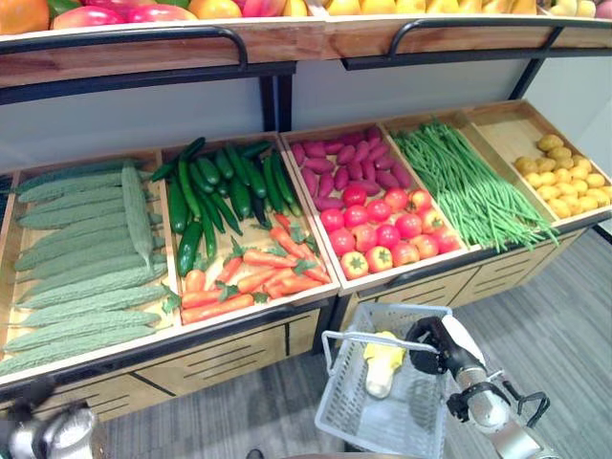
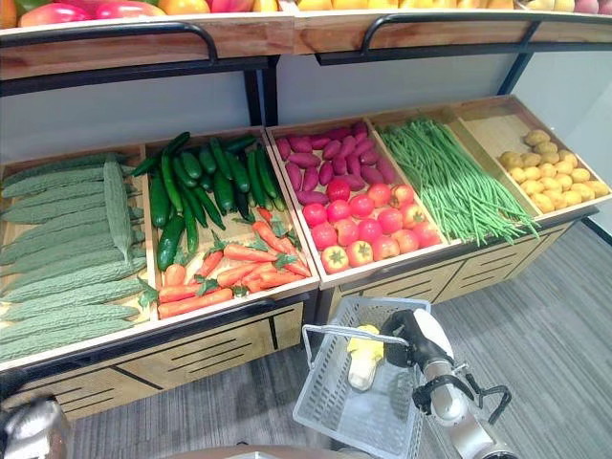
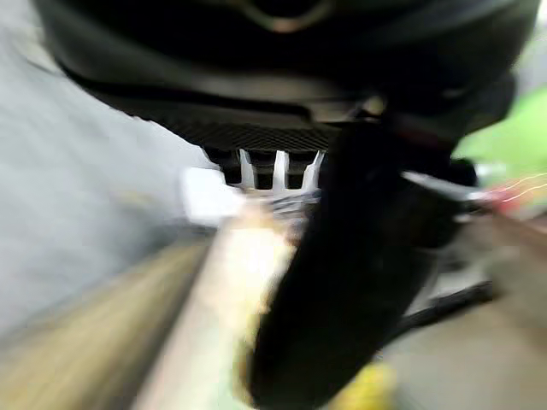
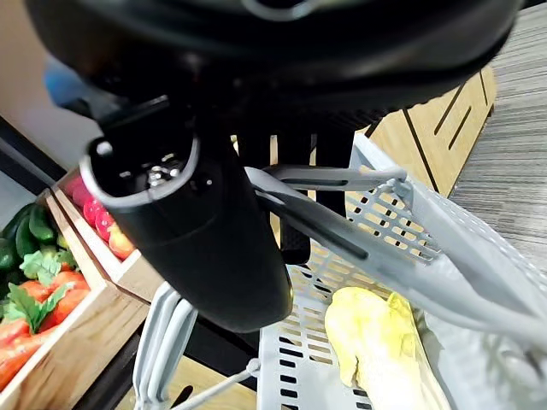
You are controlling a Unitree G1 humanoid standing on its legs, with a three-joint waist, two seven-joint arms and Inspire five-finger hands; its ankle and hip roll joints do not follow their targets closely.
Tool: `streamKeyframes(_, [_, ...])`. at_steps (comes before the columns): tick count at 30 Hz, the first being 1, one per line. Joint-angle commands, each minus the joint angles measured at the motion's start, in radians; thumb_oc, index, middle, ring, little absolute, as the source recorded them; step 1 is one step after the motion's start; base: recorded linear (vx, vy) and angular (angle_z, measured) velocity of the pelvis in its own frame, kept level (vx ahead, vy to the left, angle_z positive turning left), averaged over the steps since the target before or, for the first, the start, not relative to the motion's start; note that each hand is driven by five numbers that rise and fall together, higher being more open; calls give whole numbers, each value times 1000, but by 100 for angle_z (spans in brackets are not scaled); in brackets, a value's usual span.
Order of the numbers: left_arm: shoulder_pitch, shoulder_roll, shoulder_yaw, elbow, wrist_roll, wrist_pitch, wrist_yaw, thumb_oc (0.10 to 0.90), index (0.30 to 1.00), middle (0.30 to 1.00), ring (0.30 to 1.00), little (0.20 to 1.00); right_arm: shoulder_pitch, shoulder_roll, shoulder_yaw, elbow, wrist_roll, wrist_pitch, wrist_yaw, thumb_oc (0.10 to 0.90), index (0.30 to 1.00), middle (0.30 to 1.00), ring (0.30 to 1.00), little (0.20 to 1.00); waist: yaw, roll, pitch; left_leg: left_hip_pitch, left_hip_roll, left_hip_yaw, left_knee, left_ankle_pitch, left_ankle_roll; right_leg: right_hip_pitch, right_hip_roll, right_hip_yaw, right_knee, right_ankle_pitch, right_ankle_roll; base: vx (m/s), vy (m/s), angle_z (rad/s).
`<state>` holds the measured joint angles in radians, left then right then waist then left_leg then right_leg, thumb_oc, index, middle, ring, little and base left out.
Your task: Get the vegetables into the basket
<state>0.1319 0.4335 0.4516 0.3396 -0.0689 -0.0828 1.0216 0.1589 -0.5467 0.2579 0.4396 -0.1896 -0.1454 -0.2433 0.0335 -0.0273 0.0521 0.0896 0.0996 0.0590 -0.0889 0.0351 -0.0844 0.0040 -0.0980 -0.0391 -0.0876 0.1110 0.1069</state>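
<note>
Closest to the robot, the right hand (image 2: pixel 409 337) has its fingers curled round the handle of the grey plastic basket (image 2: pixel 330 406), which hangs low in front of the stand, over the grey floor (image 2: pixel 545 316). The right wrist view backs that up: the handle bars run right through the hooked fingers. One pale yellow-green cabbage-type vegetable (image 1: pixel 382 361) already lies inside the basket.

The left hand (image 3: pixel 359 290) is a smeared dark shape in its own wrist view, so I honestly can't tell whether it's spread or closed, but it has nothing in it. There's a pale blur beside it, could be a vegetable, could be the stand's edge.

Further back is the produce stand (image 1: pixel 239 354) with its compartments: bitter gourds (image 1: pixel 81 263) on the robot's far left, then cucumbers (image 1: pixel 215 186) with carrots (image 1: pixel 249 277) in front of them, then purple sweet potatoes (image 1: pixel 349 163) behind tomatoes (image 1: pixel 382 229), then long beans (image 1: pixel 464 182), and potatoes (image 1: pixel 564 177) far right. More fruit sits on the shelf above.

What I'd worry about:
- the basket hangs from one hand and looks tilted, so a swing could tip the vegetable out or bang the stand's front
- the tomatoes are stacked, so grabbing one may roll its neighbours over the tray lip
- dropping a pick from high up could miss the basket's narrow opening
</note>
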Motion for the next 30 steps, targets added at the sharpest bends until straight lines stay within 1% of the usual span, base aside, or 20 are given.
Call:
streamKeyframes(1, [-52,82,-38,10,165,-61,18,900,1000,1000,1000,1000,-105,-4,-51,-114,22,-104,-57,400,300,300,300,300,-17,-43,-18,21,-11,-30,2,-44,6,-1,-64,19,0,-14,61,-14,3,6])
streamKeyframes(3, [-70,87,-84,-27,180,-89,-63,900,1000,1000,1000,1000,-111,-2,-67,-136,22,-101,-54,400,300,300,300,300,-23,-36,-18,27,-11,-26,2,-54,7,3,-62,22,0,-22,62,-5,4,3])
streamKeyframes(4, [-73,85,-105,-56,178,-105,-109,900,1000,1000,1000,1000,-117,-3,-72,-146,20,-99,-53,400,300,300,300,300,-26,-35,-16,23,-12,-24,2,-44,7,-3,-65,25,0,-12,61,-47,5,-1])
streamKeyframes(5, [-72,89,-143,-144,198,-114,-174,900,1000,1000,1000,1000,-117,-3,-84,-159,16,-96,-55,400,300,300,300,300,-29,-32,-13,24,-12,-23,2,-45,8,-3,-64,25,0,-10,60,0,0,0])
streamKeyframes(7, [-63,115,-168,-128,186,-136,-263,900,1000,1000,1000,1000,-124,-5,-100,-168,23,-91,-45,400,300,300,300,300,-31,-25,-13,32,-8,-19,2,-57,8,2,-61,28,0,-20,61,16,4,-1])
streamKeyframes(8, [-71,125,-197,-139,155,-145,-340,900,1000,1000,1000,1000,-131,-7,-108,-173,24,-87,-38,400,300,300,300,300,-37,-21,-14,33,-8,-18,2,-57,8,1,-61,31,0,-19,62,2,9,-5])
streamKeyframes(10, [-94,161,-230,-128,119,-157,-420,900,1000,1000,1000,1000,-144,-8,-109,-177,28,-80,-19,400,300,300,300,300,-44,-13,-14,36,-7,-12,2,-58,8,0,-59,38,0,-18,62,-4,14,-10])
streamKeyframes(11, [-97,162,-231,-126,117,-158,-422,900,1000,1000,1000,1000,-144,-7,-110,-177,28,-80,-18,400,300,300,300,300,-42,-14,-13,36,-6,-11,2,-58,8,0,-59,39,0,-18,62,8,20,-11])
streamKeyframes(12, [-115,192,-254,-108,91,-162,-484,900,1000,1000,1000,1000,-153,-10,-104,-191,31,-80,4,400,300,300,300,300,-52,-8,-16,40,-6,-4,2,-59,6,-2,-58,43,0,-16,63,12,10,-10])
streamKeyframes(13, [-120,195,-256,-103,88,-165,-486,900,1000,1000,1000,1000,-153,-9,-107,-192,31,-79,5,400,300,300,300,300,-49,-9,-15,40,-6,-3,2,-59,6,-2,-57,45,0,-16,63,26,21,-17])
streamKeyframes(14, [-137,213,-274,-99,81,-161,-542,900,1000,1000,1000,1000,-159,-9,-107,-197,26,-81,19,400,300,300,300,300,-59,-5,-16,43,-5,5,2,-61,6,-3,-56,52,0,-16,63,47,22,-22])
streamKeyframes(15, [-156,251,-304,-98,109,-155,-608,900,1000,1000,1000,1000,-156,-6,-112,-189,22,-85,34,400,300,300,300,300,-68,0,-18,49,-3,16,2,-64,5,-5,-53,61,0,-16,63,46,22,-17])
streamKeyframes(16, [-157,251,-304,-98,108,-155,-608,900,1000,1000,1000,1000,-156,-6,-112,-189,22,-85,34,400,300,300,300,300,-68,0,-18,49,-3,16,2,-64,5,-5,-53,61,0,-16,63,39,13,-13])
streamKeyframes(20, [-202,308,-355,-70,173,-139,-672,900,1000,1000,1000,1000,-152,-2,-112,-175,19,-84,51,400,300,300,300,300,-84,7,-19,59,-1,34,2,-68,4,-10,-48,77,0,-13,66,31,12,-9])
streamKeyframes(22, [-217,336,-378,-53,197,-131,-692,900,1000,1000,1000,1000,-149,-6,-118,-180,21,-84,54,400,300,300,300,300,-91,10,-17,62,0,41,2,-69,3,-12,-46,84,0,-12,67,25,13,-18])
streamKeyframes(23, [-219,336,-380,-51,197,-131,-692,900,1000,1000,1000,1000,-148,-5,-119,-181,21,-84,54,400,300,300,300,300,-89,10,-17,62,0,42,2,-69,3,-12,-46,85,0,-12,67,21,17,-19])
streamKeyframes(25, [-246,410,-435,-12,259,-119,-738,900,1000,1000,1000,1000,-151,-12,-122,-172,27,-83,56,400,300,300,300,300,-100,17,-15,63,1,50,2,-70,3,-19,-44,96,0,-9,69,20,19,-11])
streamKeyframes(28, [-280,470,-484,18,308,-117,-765,900,1000,1000,1000,1000,-150,-21,-126,-177,31,-88,57,400,300,300,300,300,-107,21,-8,59,1,59,2,-68,2,-31,-41,103,0,-3,72,4,8,-15])
streamKeyframes(29, [-283,470,-487,20,308,-118,-765,900,1000,1000,1000,1000,-149,-20,-127,-177,31,-88,57,400,300,300,300,300,-105,20,-8,59,1,59,2,-68,2,-32,-41,104,0,-3,72,-14,3,-11])
streamKeyframes(30, [-300,489,-501,22,318,-111,-773,900,1000,1000,1000,1000,-150,-22,-132,-179,35,-87,54,400,300,300,300,300,-109,21,-4,53,2,62,2,-66,1,-38,-40,105,0,-1,74,-18,3,-4])
